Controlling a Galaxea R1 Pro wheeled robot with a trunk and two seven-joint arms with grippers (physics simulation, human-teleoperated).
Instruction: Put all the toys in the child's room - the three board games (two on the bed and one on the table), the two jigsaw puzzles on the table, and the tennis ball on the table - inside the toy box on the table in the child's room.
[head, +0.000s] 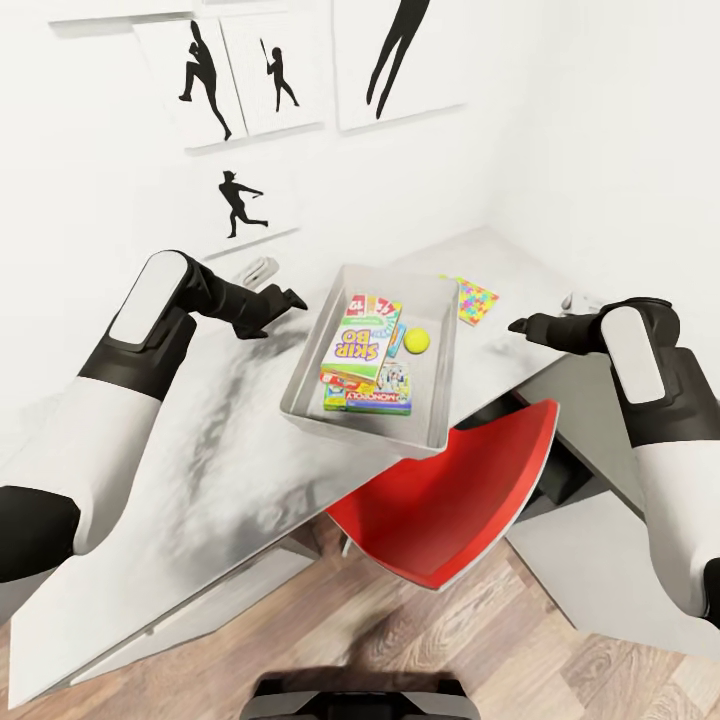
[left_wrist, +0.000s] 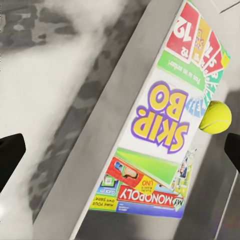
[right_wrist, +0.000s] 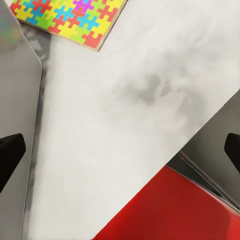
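My left gripper (head: 296, 299) and right gripper (head: 516, 325) hang wide open, empty, flanking the toy box (head: 440, 345); Skip-Bo box (head: 357, 347) inside, tennis ball (head: 416, 341) at its three o'clock.

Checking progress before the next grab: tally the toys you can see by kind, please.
Board games, in the toy box: 3 showing, Skip-Bo over a red one and Monopoly
Tennis ball, in the box: 1
Jigsaw puzzle, on the table: 1
Total: 5

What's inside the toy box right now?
The toy box holds the Skip-Bo game on top, a red game and a Monopoly box partly beneath it, and the tennis ball. Anything under them is covered.
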